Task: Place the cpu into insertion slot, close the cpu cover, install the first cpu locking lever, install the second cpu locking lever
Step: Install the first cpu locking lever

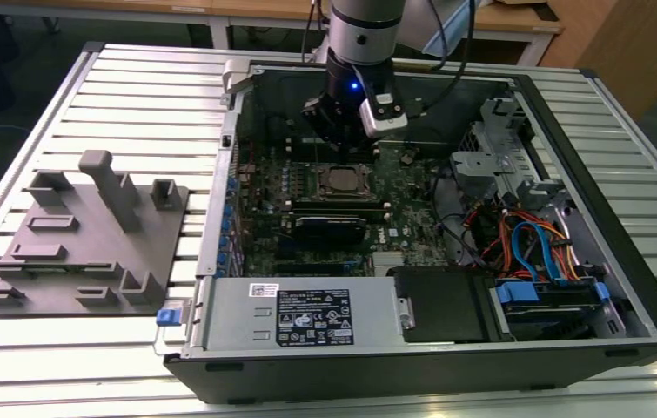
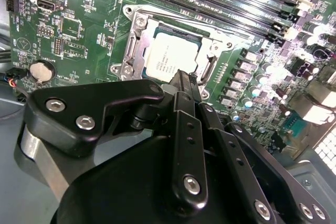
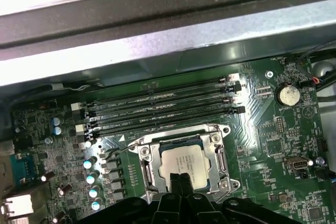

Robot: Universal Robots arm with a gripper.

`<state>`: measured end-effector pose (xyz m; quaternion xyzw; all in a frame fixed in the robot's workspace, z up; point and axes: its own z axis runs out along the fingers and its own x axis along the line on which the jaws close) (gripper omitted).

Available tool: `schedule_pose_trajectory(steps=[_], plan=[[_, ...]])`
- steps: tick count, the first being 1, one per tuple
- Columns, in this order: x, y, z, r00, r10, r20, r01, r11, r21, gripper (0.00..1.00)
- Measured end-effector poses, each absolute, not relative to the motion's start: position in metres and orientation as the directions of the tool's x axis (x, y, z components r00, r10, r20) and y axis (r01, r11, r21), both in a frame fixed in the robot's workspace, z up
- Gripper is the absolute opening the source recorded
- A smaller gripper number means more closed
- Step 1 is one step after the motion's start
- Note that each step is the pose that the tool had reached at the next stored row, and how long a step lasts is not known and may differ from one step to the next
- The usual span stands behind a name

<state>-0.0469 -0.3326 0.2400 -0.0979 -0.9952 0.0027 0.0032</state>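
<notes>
Hand pinched shut, holding nothing — poised right over cpu, w/ cpu cover down around it.

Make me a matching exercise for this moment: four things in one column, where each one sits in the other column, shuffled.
Things:
1. cpu
2. cpu cover
3. gripper
4. grey fixture plate

Places:
A. on the slatted table, outside the computer case
B. seated in the insertion slot
C. lying as a silvery frame around the chip's top
D. over the insertion slot, inside the case

Pairs: 1-B, 2-C, 3-D, 4-A.
</notes>
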Motion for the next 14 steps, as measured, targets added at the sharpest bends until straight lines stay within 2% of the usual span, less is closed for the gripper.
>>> schedule_pose_trajectory(steps=[14], plan=[[-0.0491, -0.3325, 0.2400, -0.991, 0.133, 0.006, 0.133, 0.991, -0.006, 0.10]])
